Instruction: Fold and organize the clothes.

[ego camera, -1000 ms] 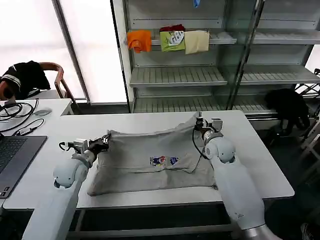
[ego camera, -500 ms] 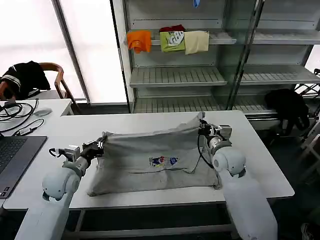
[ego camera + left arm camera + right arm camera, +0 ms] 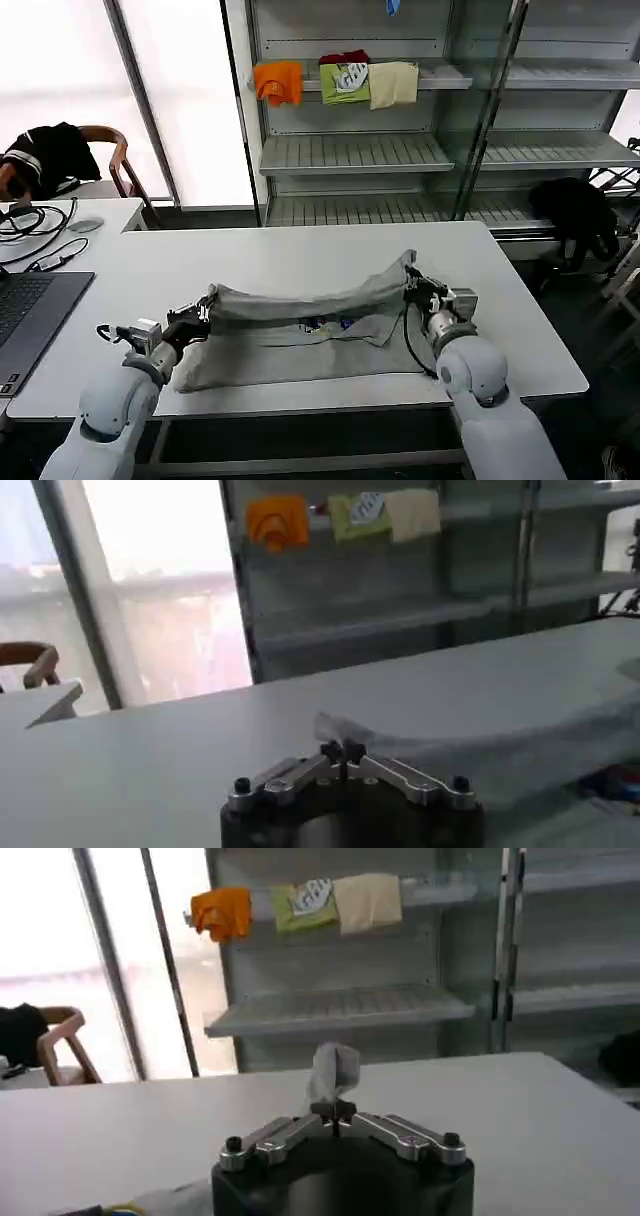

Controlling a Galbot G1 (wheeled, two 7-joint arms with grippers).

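A light grey shirt [image 3: 300,345] lies across the middle of the white table [image 3: 300,255]. Its far edge is lifted and sags between my two grippers. The multicolour chest print [image 3: 328,323] peeks out just under that raised edge. At the shirt's left corner my left gripper [image 3: 202,313] is shut on the fabric. My right gripper [image 3: 413,283] is shut on the right corner. In the left wrist view the closed fingertips [image 3: 342,750] pinch grey cloth [image 3: 500,745]. The right wrist view has a tuft of cloth [image 3: 332,1070] standing up from the closed right gripper [image 3: 333,1110].
A laptop [image 3: 28,312] and cables [image 3: 30,222] sit on the left desk. Behind it, a black garment [image 3: 50,155] hangs over a chair. Metal shelves [image 3: 350,150] behind the table hold orange, green and beige folded items [image 3: 340,80]. A dark object [image 3: 575,215] stands at the right.
Both grippers have drawn the shirt's far edge toward the table's front, nearer me. The fold now covers most of the chest print.
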